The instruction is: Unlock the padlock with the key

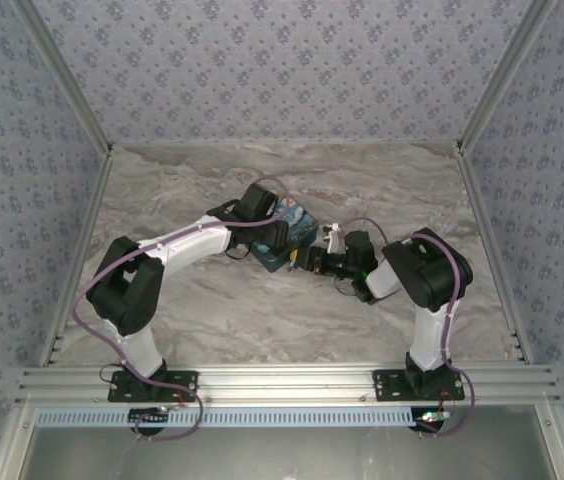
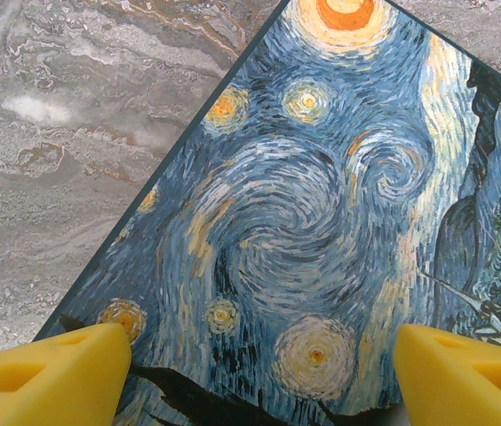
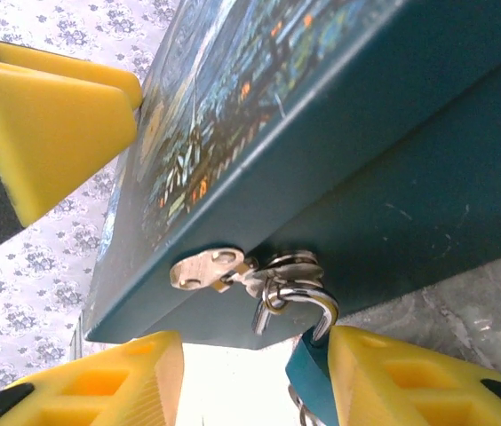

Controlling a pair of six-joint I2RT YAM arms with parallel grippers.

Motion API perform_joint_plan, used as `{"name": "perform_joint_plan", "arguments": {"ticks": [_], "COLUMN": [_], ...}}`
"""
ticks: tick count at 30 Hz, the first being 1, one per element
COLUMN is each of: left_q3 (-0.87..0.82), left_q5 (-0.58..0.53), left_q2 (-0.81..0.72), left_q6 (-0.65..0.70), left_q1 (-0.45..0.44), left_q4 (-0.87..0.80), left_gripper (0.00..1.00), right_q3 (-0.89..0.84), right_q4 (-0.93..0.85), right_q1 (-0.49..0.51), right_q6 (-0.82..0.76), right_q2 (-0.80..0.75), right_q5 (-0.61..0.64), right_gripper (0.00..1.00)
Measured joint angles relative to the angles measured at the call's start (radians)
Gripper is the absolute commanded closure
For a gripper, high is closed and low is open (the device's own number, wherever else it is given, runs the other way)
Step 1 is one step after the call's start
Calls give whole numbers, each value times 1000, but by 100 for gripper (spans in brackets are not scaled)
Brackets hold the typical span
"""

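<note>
Where two robot arms [image 1: 187, 243] meet near the middle of a grey marbled table [image 1: 212, 320], a flat box [image 1: 290, 232] printed with a swirling blue and yellow night sky sits between them. Seen from the left wrist, the left gripper [image 2: 262, 359] hangs just over the box lid. Its two yellow fingers [image 2: 46, 377] are spread wide to either side, with painted swirls between them and nothing pinched. The right wrist view looks from low down at the box's dark teal front wall. A silver latch [image 3: 202, 269] sticks out from under the lid edge there. The thin metal shackle [image 3: 297, 303] of a tiny teal padlock [image 3: 306, 377] is looped through it, so the padlock hangs below the latch. The right gripper [image 3: 252, 359] sits right under the latch with its jaws parted. The padlock body lies against the inner face of one yellow finger, and a bright gap separates it from the other, so it is not squeezed between them. A yellow finger of the left gripper shows at the upper left of this view, close against the lid.
</note>
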Motion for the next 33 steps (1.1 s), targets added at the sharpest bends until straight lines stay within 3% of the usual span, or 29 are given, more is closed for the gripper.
{"name": "perform_joint_plan", "arguments": {"ticks": [9,16,33], "left_q3": [0,0,0], "left_q5": [0,0,0], "left_q2": [0,0,0], "left_q6": [0,0,0], "left_q1": [0,0,0], "left_q4": [0,0,0], "left_gripper": [22,21,21], "right_q3": [-23,-23,34], "right_q4": [-3,-7,44], "right_q1": [-19,-20,-14], "right_q6": [0,0,4], "right_q2": [0,1,68], "right_q5": [11,17,6], "right_gripper": [69,64,65]}}
